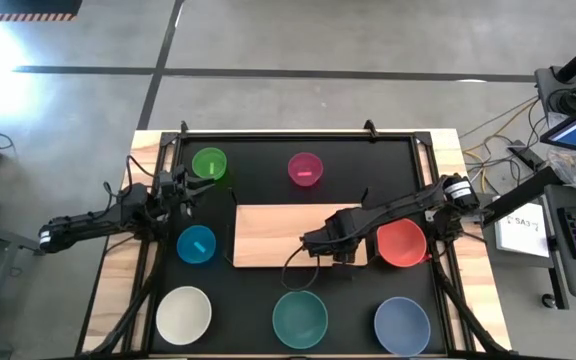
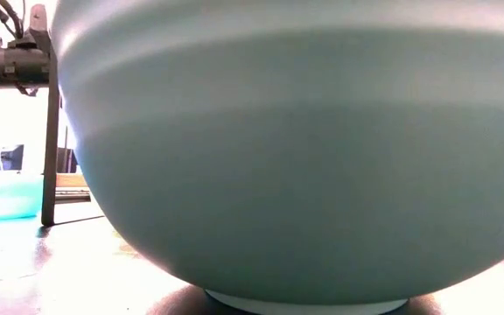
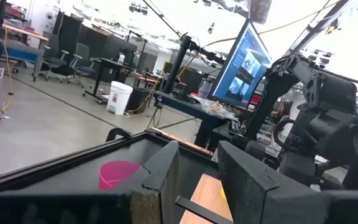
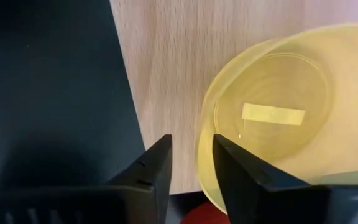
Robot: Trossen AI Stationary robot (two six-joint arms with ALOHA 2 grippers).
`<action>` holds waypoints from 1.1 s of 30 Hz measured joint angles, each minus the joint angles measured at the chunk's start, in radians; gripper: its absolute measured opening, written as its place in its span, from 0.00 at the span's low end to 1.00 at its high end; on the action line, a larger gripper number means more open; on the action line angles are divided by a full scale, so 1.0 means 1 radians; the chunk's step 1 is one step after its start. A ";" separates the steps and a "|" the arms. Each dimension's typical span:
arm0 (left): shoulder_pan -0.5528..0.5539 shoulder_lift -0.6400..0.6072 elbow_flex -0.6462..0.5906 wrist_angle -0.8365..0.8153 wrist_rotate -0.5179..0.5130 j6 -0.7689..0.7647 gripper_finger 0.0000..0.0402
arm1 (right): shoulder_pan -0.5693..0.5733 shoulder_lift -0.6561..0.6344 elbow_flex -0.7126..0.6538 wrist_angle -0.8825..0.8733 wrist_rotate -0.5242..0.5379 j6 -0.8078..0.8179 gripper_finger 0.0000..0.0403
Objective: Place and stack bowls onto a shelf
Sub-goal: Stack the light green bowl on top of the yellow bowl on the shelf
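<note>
The right tool [image 4: 190, 163] hangs over the shelf [image 4: 166, 56] at its right end, fingers parted astride the yellow-green bowl's [image 4: 272, 115] rim; the left tool [image 3: 197, 180], parted and empty, waits near the tabletop's [image 1: 268, 290] left edge.

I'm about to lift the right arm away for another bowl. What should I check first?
1. Yellow bowl resting upright on the shelf: ok.
2. Right gripper fingers apart: ok.
3. Bowl rim free of both fingers: cannot tell; the rim runs between them.
4. Left gripper open, empty, out of the way beside the green bowl: ok.
5. Stacking finished: not ok; the red bowl sits on the black tabletop off the shelf's end.
</note>
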 joint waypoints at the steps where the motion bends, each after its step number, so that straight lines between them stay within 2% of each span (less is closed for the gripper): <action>1: 0.000 0.000 0.000 0.002 0.005 -0.004 0.24 | 0.000 -0.007 0.007 0.001 0.000 0.000 0.30; 5: 0.000 0.011 0.012 -0.007 0.037 -0.001 0.24 | 0.000 -0.048 0.047 0.002 0.000 -0.034 0.32; 9: 0.000 0.048 0.087 -0.095 0.003 0.055 0.24 | -0.006 -0.079 0.077 0.003 0.023 -0.064 0.31; 18: 0.001 0.272 0.429 -0.748 -0.293 0.075 0.24 | -0.052 -0.140 0.085 -0.013 0.146 -0.065 0.29; 26: 0.010 0.472 0.492 -0.791 -0.318 0.038 0.24 | -0.090 -0.196 0.085 -0.032 0.183 -0.119 0.28; 33: 0.114 0.675 0.541 -0.861 -0.318 -0.077 0.24 | -0.126 -0.242 0.085 -0.033 0.222 -0.123 0.29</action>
